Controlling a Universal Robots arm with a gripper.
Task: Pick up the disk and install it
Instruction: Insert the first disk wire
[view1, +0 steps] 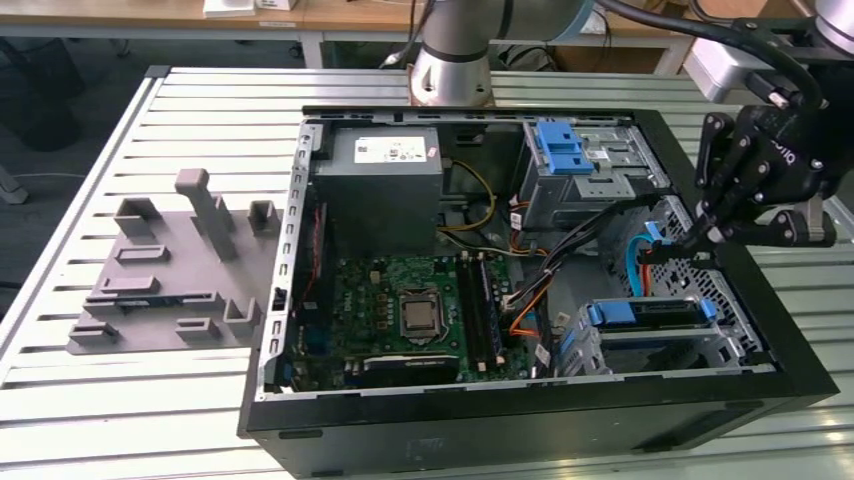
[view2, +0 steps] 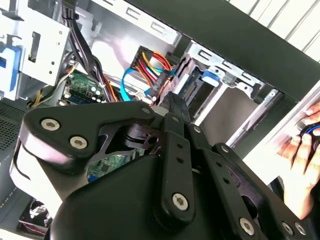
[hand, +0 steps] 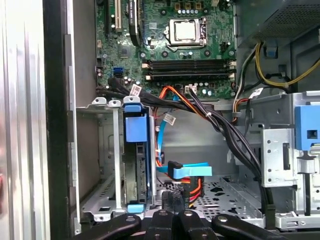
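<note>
Disk (view1: 650, 313) sits edge-up in the lower drive cage (hand: 95, 150), while the gripper (view1: 705, 238), fingers together on nothing, hangs near the SATA cables (hand: 187, 171), which I judge it could snag.

Black tool (view1: 703, 240); black computer case (view1: 534, 430); green motherboard (view1: 400, 310); blue-framed disk (view1: 650, 313); grey holder block (view1: 167, 270); white ribbed counter (view1: 120, 400).

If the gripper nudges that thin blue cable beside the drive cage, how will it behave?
Probably floppy: the blue cable hangs in a loose curve, so it should bend aside rather than resist. Likely light, being thin. It may snag, since it runs among the black cables near the gripper.
</note>
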